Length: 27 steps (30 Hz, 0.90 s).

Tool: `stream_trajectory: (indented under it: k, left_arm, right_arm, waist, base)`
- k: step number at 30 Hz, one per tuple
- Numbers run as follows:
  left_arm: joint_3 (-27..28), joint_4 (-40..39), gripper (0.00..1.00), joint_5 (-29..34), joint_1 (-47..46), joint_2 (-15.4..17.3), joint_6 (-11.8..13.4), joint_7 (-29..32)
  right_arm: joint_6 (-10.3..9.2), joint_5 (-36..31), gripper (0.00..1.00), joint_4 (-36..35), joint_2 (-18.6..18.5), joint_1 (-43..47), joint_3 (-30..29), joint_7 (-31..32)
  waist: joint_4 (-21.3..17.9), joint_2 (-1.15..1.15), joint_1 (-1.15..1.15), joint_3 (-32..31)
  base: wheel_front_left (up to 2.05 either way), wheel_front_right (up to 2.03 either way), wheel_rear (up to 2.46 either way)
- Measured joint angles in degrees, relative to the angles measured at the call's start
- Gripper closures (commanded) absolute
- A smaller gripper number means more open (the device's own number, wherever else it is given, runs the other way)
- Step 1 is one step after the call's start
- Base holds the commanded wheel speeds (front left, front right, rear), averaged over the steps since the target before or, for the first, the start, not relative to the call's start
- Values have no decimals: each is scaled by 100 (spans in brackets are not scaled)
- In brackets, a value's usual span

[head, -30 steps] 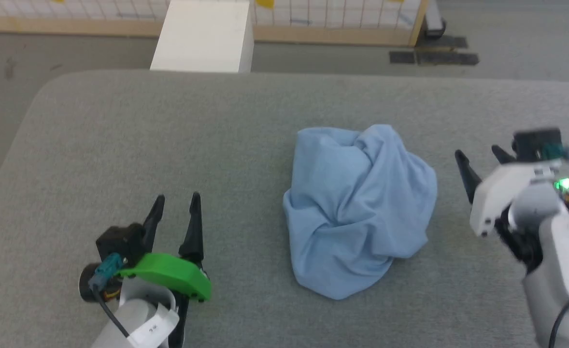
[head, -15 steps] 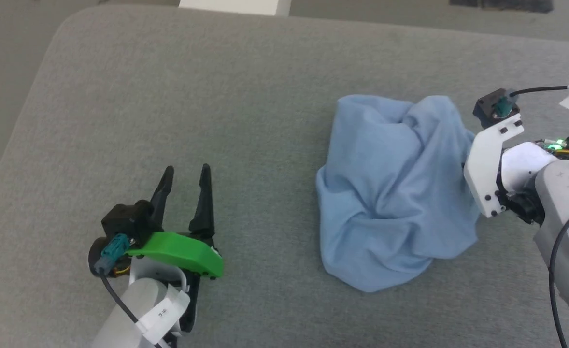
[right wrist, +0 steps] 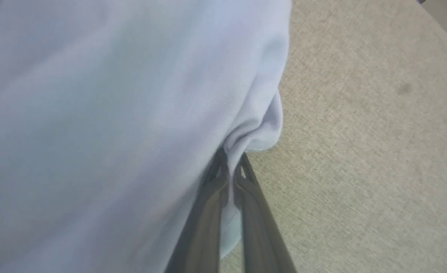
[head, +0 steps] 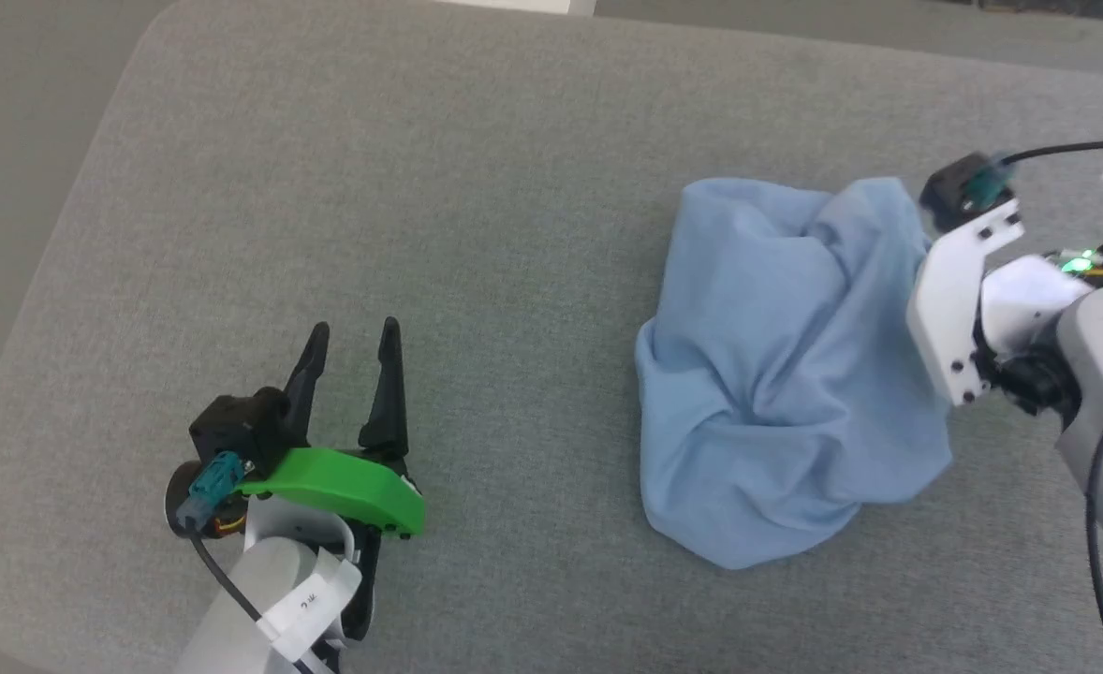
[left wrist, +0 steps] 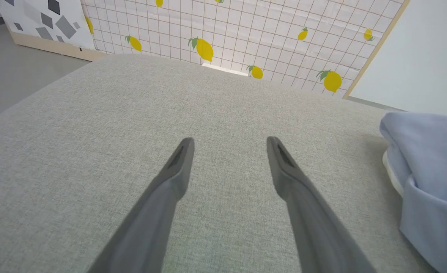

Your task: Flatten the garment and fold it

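The garment [head: 786, 374] is a crumpled light-blue heap on the grey cushion, right of centre in the head view. In the left wrist view the garment [left wrist: 432, 178] lies at the right edge, a white strip showing under its fold. My right gripper [right wrist: 229, 167] is shut on a pinched fold at the garment's [right wrist: 113, 113] right edge; in the head view its white wrist stands against the cloth and its fingers are hidden. My left gripper [head: 353, 339] rests open over bare cushion at the lower left, well apart from the garment, nothing between its fingers [left wrist: 178, 163].
The grey cushioned surface [head: 420, 187] has a rounded far-left corner, with floor beyond its left edge. A lemon-patterned grid panel [left wrist: 246, 34] stands behind the cushion in the left wrist view. Bare fabric lies between my left gripper and the heap.
My right gripper moved in to the garment's right edge and shut on a fold of it. The head camera tilted down and shifted. The left gripper stayed open in place.
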Motion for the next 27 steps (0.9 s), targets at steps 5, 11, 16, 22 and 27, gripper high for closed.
stream_trajectory:
  k: [5, 11, 16, 22, 27]
  left_arm:
    - [107, 59, 0, 37, 73, 13, -26, -1]
    - [172, 94, 0, 33, 299, 90, -40, 1]
    - [193, 47, 0, 16, 454, 148, -22, 33]
    - [169, -20, 0, -13, 500, 170, -15, 93]
    - [138, -9, 0, -138, 503, 169, -16, 143]
  right_arm:
    - [0, -3, 100, -148, 129, 5, -749, -780]
    - [0, -74, 100, -601, 162, 535, -2015, -1271]
    - [0, -258, 100, -1230, 443, 1916, -3052, -1214]
    - [0, -396, 100, -1727, 1285, 3599, -3659, -775]
    - [0, -427, 100, -1849, 1825, 4292, -3708, -600]
  waist:
    - [-146, 0, 0, -273]
    - [-375, 0, 0, -679]
    - [-636, 0, -1, -964]
    - [-900, 0, -1, -1185]
    - [-969, 0, -1, -1297]
  base:
    - [0, 0, 0]
    - [0, 0, 0]
    - [0, 0, 0]
    - [0, 0, 0]
    - [0, 0, 0]
